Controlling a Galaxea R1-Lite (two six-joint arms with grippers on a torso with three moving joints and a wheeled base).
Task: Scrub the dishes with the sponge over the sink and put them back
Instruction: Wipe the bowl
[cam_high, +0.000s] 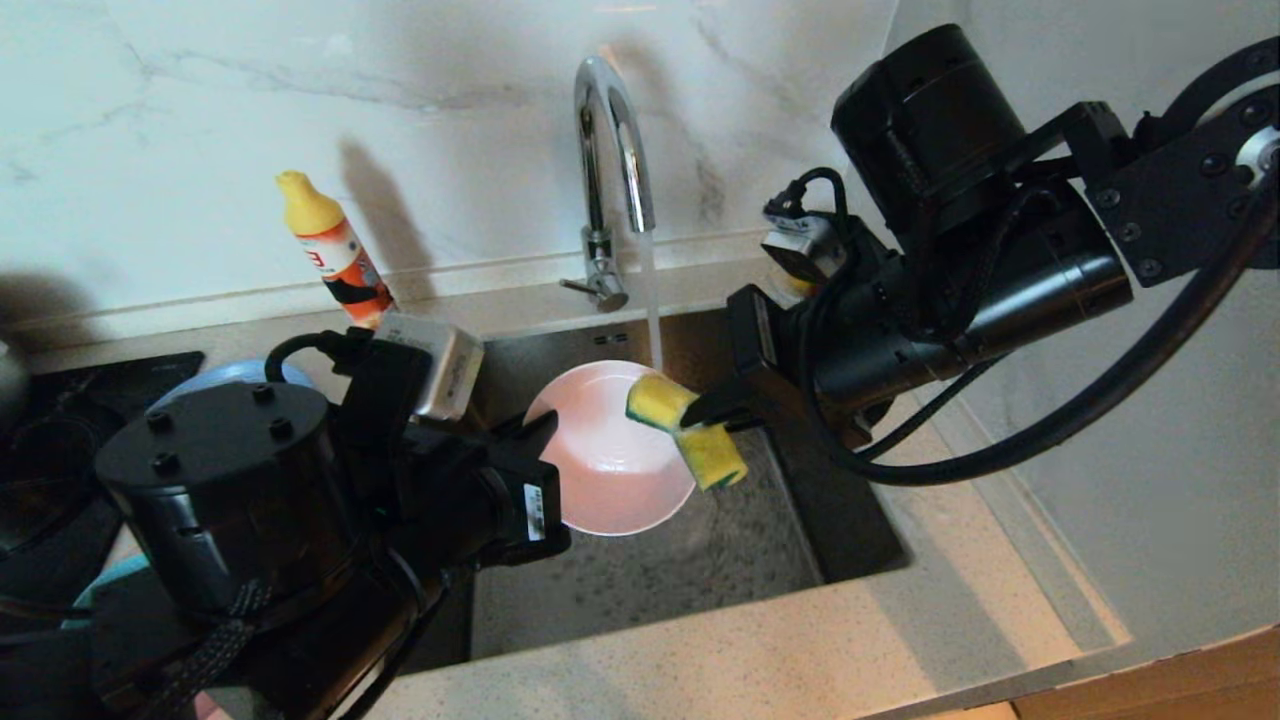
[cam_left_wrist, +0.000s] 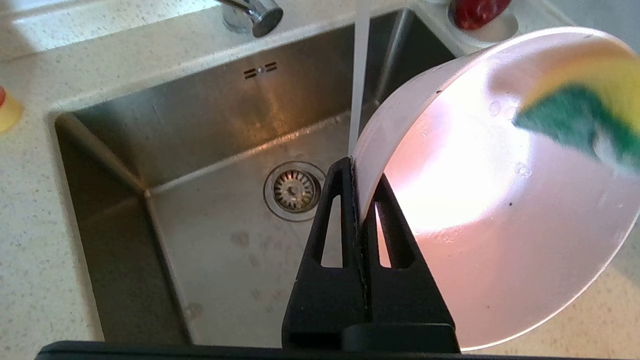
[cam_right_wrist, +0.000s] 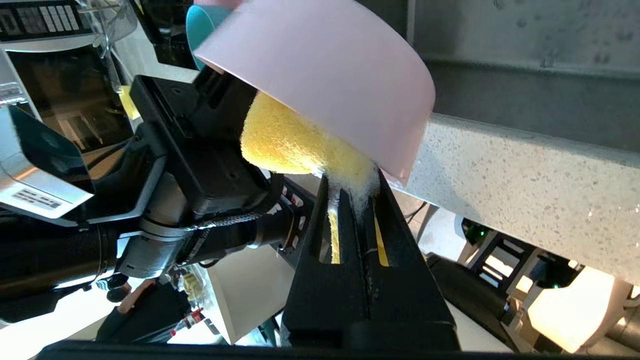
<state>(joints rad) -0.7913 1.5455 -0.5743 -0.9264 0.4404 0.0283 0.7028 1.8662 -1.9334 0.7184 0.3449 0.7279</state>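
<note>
A pale pink-white bowl (cam_high: 610, 470) hangs tilted on its side over the steel sink (cam_high: 650, 590), in front of the running water. My left gripper (cam_left_wrist: 357, 172) is shut on the bowl's rim (cam_left_wrist: 370, 150). My right gripper (cam_high: 715, 410) is shut on the yellow sponge (cam_high: 690, 430), which is bent against the bowl's upper right edge. In the left wrist view the sponge's green side (cam_left_wrist: 565, 120) lies against the bowl's inner wall. The round drain (cam_left_wrist: 292, 190) shows below. A blue-grey plate (cam_high: 225, 375) peeks out behind my left arm, and a teal bowl (cam_right_wrist: 197, 25) shows in the right wrist view.
The chrome faucet (cam_high: 610, 150) pours a thin stream (cam_high: 652, 300) down behind the bowl. An orange soap bottle (cam_high: 335, 255) with a yellow cap stands at the back left. A red fruit on a white saucer (cam_left_wrist: 477, 10) sits behind the sink. Speckled counter (cam_high: 800, 650) rings the basin.
</note>
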